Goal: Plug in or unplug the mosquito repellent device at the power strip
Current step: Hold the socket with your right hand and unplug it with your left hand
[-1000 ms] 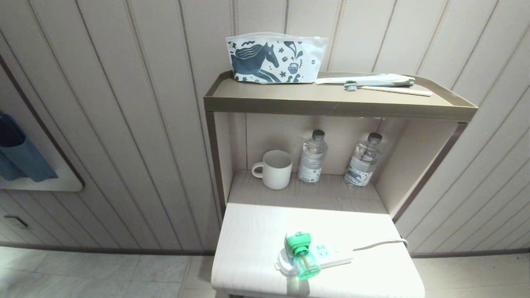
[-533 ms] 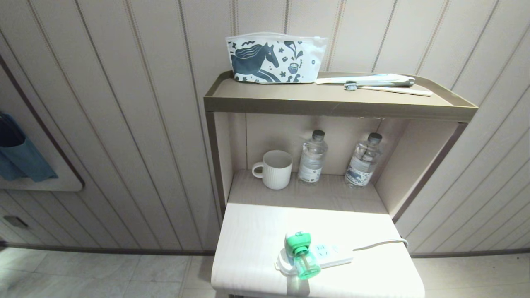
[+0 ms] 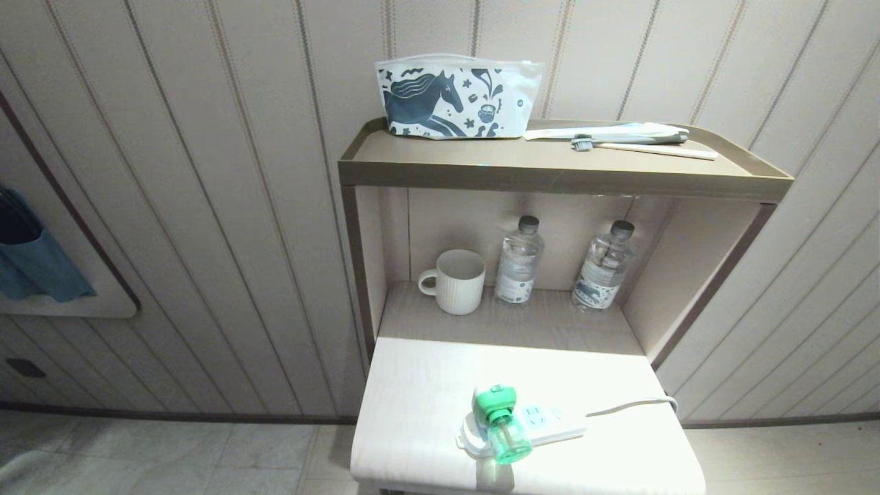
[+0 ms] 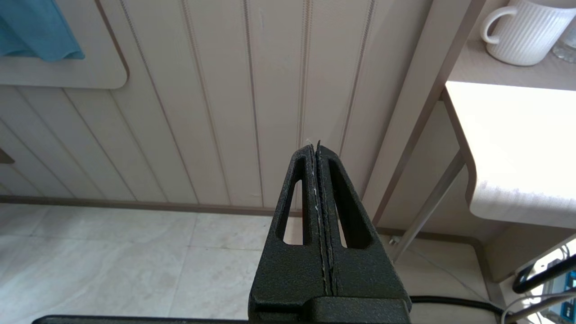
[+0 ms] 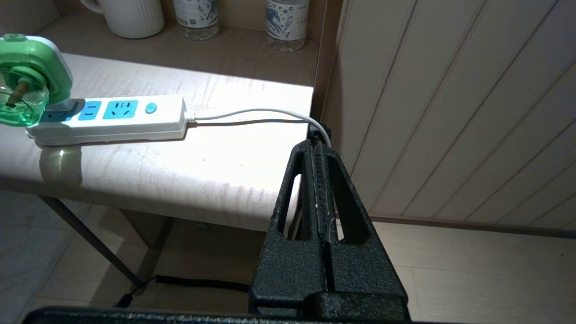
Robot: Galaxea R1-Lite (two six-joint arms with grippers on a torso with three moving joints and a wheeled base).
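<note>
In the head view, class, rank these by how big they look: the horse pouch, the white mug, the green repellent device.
1. Pouch, clearly largest.
2. Mug and device look alike; the device sits nearer the camera, so I won't rank them.

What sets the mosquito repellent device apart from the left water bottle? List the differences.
The mosquito repellent device is translucent green; the left water bottle is clear with a dark cap. The device is squat and plugged into the power strip; the bottle is taller and stands upright on the inner shelf. Both are see-through.
</note>
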